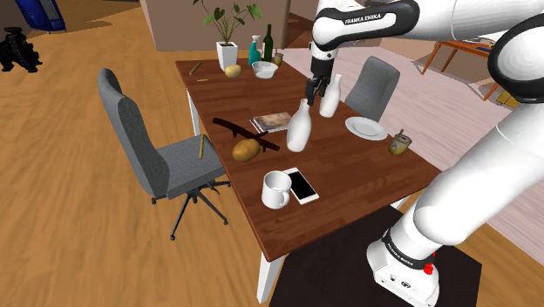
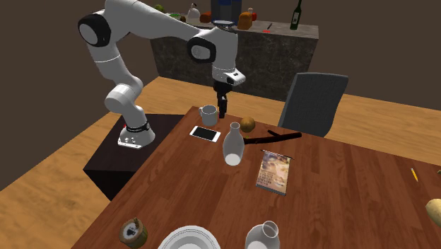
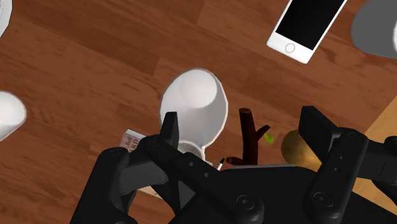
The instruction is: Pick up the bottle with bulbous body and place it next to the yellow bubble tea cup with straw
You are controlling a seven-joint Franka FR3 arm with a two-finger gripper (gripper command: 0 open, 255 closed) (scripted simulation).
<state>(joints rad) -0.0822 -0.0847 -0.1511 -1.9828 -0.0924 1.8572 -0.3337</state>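
A white bottle with a bulbous body (image 1: pixel 299 127) (image 2: pixel 233 143) stands upright near the middle of the wooden table (image 1: pixel 349 170). My black gripper (image 1: pixel 316 91) (image 2: pixel 222 107) hangs above it, open and empty. From above, the bottle's mouth (image 3: pixel 194 105) sits close to one finger (image 3: pixel 169 129), off the gripper's middle (image 3: pixel 242 127). The yellowish bubble tea cup with straw (image 1: pixel 399 143) (image 2: pixel 133 231) stands near the table edge at the shoulder view's right. A second white bottle (image 1: pixel 329 97) (image 2: pixel 263 236) stands just behind the gripper in the shoulder view.
Near the bottle lie a magazine (image 1: pixel 271 121), a dark branch (image 1: pixel 240 130), a potato (image 1: pixel 247 150), a phone (image 1: pixel 303 185) and a white mug (image 1: pixel 276 189). A white plate (image 1: pixel 366 128) lies beside the cup. Grey chairs (image 1: pixel 139 144) (image 1: pixel 375 83) flank the table. A plant, bottles and a bowl crowd the far end.
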